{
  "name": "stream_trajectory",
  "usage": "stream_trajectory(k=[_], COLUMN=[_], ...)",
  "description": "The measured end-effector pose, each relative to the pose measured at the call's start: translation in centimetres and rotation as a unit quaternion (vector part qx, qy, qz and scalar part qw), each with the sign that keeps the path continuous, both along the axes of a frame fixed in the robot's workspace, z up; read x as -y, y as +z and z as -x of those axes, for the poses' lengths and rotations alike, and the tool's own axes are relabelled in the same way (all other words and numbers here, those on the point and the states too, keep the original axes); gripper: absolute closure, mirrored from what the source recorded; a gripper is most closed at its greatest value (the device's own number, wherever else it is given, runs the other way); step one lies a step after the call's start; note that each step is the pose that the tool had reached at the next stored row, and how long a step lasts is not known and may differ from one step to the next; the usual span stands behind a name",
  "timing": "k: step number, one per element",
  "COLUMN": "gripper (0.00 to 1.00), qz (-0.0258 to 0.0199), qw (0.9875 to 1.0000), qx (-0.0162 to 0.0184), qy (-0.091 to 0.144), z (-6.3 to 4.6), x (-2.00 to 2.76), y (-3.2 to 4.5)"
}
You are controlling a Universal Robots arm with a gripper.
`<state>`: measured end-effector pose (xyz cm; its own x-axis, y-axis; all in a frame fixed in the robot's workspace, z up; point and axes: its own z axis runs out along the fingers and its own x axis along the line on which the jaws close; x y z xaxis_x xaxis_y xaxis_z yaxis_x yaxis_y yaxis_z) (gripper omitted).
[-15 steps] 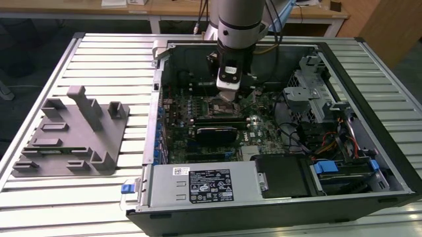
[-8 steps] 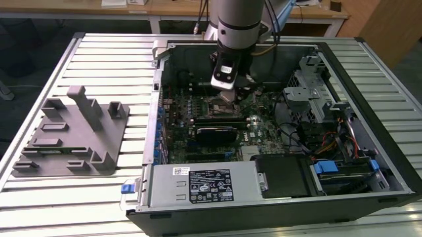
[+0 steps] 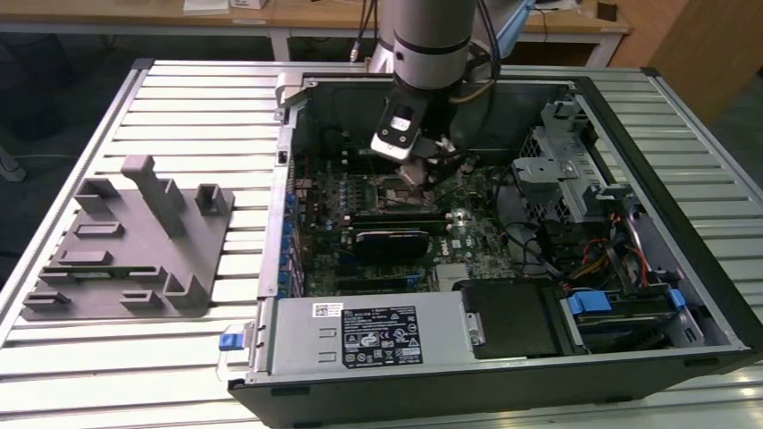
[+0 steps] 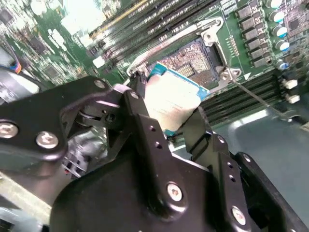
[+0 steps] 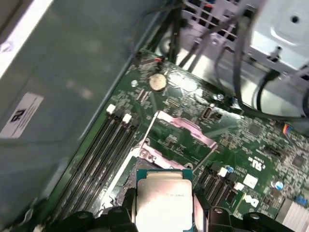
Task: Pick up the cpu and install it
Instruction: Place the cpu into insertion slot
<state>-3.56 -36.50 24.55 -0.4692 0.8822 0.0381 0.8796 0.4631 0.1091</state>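
Surface (image 3: 179,98): slatted metal, carrying the open computer case and the grey fixture, which sit apart.
Computer case (image 3: 501,386): on its side. I see the motherboard, cables and drive cages inside.
Grey fixture (image 3: 125,241): on the exterior view's left.
Motherboard (image 3: 477,234): on the case floor.
Gripper (image 3: 415,168): down inside the case.
Socket (image 4: 193,57): its metal frame is swung open.
Cpu (image 5: 164,203): silvery top up, over the socket. I cannot tell whether they touch.
Fingers (image 4: 141,108): clamped on the cpu's opposite edges.

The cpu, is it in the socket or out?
Out. The gripper holds the cpu by its edges over the open socket, whose contacts show uncovered beyond it.
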Motion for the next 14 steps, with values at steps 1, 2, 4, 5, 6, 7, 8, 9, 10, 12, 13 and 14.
stream_trajectory(k=[1,2,4,5,6,7,8,9,10,12,13,14], gripper=[0.45,0.45,0.45,0.45,0.45,0.45,0.45,0.45,0.45,0.45,0.45,0.45], qz=[0.0001,0.0001,0.0002,0.0003,0.0003,0.0003,0.0004,0.0005,0.0005,0.0006,0.0007,0.0008], qw=[1.0,0.9998,0.9993,0.999,0.9985,0.998,0.9974,0.9967,0.9959,0.994,0.993,0.9919], qx=[0.0,0.0,0.0,0.0,0.0,0.0,0.0,0.0,0.0,0.0,0.0,0.0], qy=[-0.009,-0.018,-0.036,-0.045,-0.055,-0.064,-0.073,-0.082,-0.091,-0.109,-0.118,-0.127], z=[0.0,0.0,0.0,0.0,0.0,0.0,0.0,0.0,0.0,0.0,0.0,0.0], x=[0.0,0.0,0.0,0.0,0.0,0.0,0.0,0.0,0.0,0.0,0.0,0.0], y=[-0.01,-0.02,-0.03,-0.04,-0.05,-0.06,-0.07,-0.08,-0.09,-0.1,-0.11,-0.12])
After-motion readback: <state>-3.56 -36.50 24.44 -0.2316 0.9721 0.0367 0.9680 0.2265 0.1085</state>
